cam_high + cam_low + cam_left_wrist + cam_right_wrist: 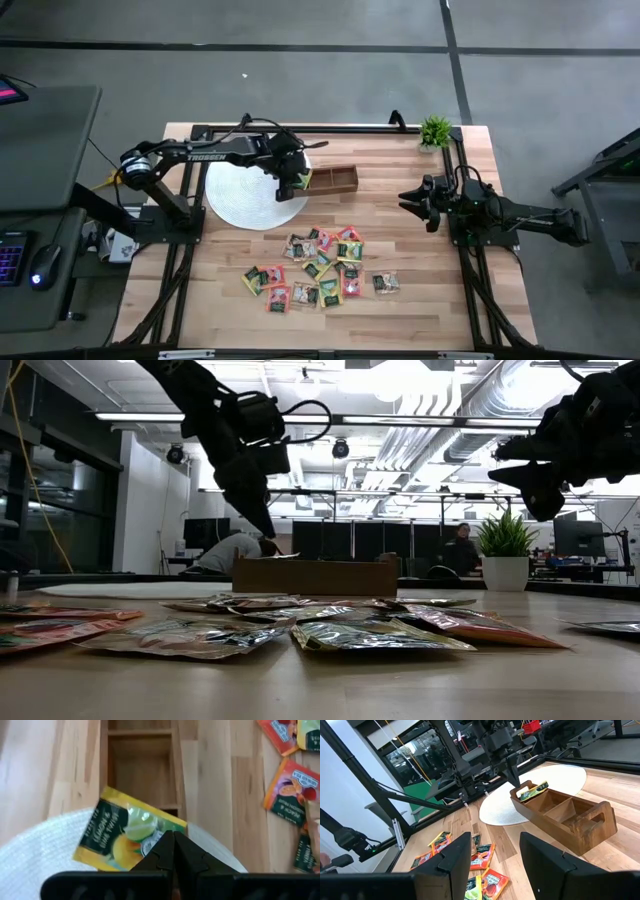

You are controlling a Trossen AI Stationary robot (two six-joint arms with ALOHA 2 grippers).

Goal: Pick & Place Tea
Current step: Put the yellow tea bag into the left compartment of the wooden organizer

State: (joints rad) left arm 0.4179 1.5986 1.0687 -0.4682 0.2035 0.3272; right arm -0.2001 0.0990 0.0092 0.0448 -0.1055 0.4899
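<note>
One flat yellow tea-bag packet with a dark green label patch (127, 837) is pinched between the closed fingers of the left gripper (297, 181), just left of centre in the high view. In the left wrist view the two dark fingers (162, 852) meet over the packet's lower edge, and the packet sits tilted. In the right wrist view the packet (534, 791) lies at the far end of the brown wooden three-compartment tray (570, 820), resting on that end's rim, with the left gripper (512, 776) directly above it. That end of the tray overlaps the round white woven mat (252, 192), which lies left of centre on the light wooden table (420, 300).

Below the tray in the high view, in the lower middle of the frame, the remaining square packets in green, yellow and pink-red (320, 268) are scattered in a loose cluster on the table, several overlapping; one packet (386, 283) lies a little apart at the cluster's right edge.

The right gripper (408, 198) hangs above the table at the right centre of the high view, its fingers (451, 857) apart and holding nothing. A small green potted plant in a white pot (435, 131) stands at the table's upper right corner.
</note>
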